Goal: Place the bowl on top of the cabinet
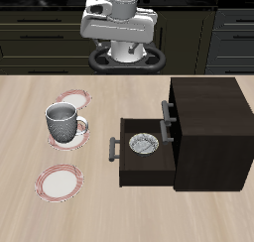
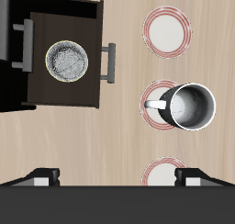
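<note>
No readable text, labels or numbers anywhere.

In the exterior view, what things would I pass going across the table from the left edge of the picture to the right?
Grey handled mug standing on a red-rimmed white plate, then the small speckled white-grey bowl lying in the open drawer, then the dark wooden cabinet. A second red-rimmed plate shares the mug's stretch, nearer the front edge.

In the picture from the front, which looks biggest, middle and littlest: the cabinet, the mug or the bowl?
1. The cabinet, by far.
2. The mug.
3. The bowl, littlest, sitting in the open drawer.
</note>
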